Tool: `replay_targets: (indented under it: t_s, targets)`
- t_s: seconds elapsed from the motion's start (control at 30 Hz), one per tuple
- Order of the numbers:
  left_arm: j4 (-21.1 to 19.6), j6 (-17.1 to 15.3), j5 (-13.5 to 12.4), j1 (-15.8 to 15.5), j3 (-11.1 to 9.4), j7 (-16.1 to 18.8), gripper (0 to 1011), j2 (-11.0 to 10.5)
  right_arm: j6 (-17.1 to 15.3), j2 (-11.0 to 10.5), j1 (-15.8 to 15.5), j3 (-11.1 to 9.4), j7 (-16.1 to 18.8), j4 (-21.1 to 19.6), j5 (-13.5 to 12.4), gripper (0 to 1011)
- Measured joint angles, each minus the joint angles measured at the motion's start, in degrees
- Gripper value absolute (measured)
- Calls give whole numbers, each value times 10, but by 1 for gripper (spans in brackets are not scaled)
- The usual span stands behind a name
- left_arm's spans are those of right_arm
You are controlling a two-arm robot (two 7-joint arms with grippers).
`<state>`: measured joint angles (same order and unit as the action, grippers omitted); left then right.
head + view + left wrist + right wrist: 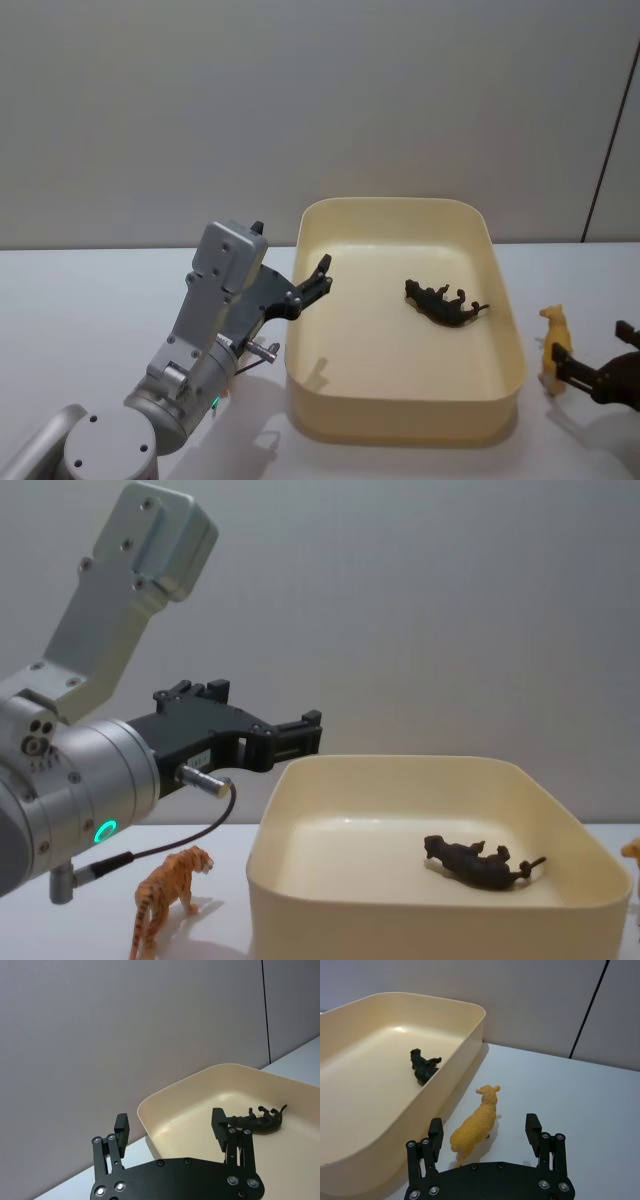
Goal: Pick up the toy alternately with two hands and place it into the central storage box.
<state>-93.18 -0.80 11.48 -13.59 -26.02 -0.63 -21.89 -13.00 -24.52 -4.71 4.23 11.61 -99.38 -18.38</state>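
Note:
The central storage box (400, 205) is a cream-yellow tub in the middle of the table, with a dark toy animal (445, 303) lying on its side inside. My left gripper (320, 275) hovers open and empty over the box's left rim; the left wrist view shows its fingers (121, 1127) spread apart above the box (145, 1105) and the dark toy (257, 1122). A yellow woolly toy (475, 1127) stands on the table right of the box (480, 1015). My right gripper (484, 1127) is open just short of it, with the fingers apart from it.
A striped orange tiger toy (170, 885) stands on the table left of the box (400, 765), below my left arm. A grey wall closes the back. The white table runs wide on both sides of the box.

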Motion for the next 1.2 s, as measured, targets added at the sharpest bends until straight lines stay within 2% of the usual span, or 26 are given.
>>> replay_targets:
  t_s: [0.33,0.77,1.03,1.2]
  targets:
    - [0,0,0,0,0,0,1001,0,-5,23,30,19,10,40,25,1001]
    - [0,0,0,0,0,0,1001,0,-5,47,60,37,1,81,51,996]
    - [0,0,0,0,0,0,1001,0,-3,56,71,44,-3,95,61,814]
    - [0,0,0,0,0,0,1001,0,-3,60,74,46,-5,101,64,644]
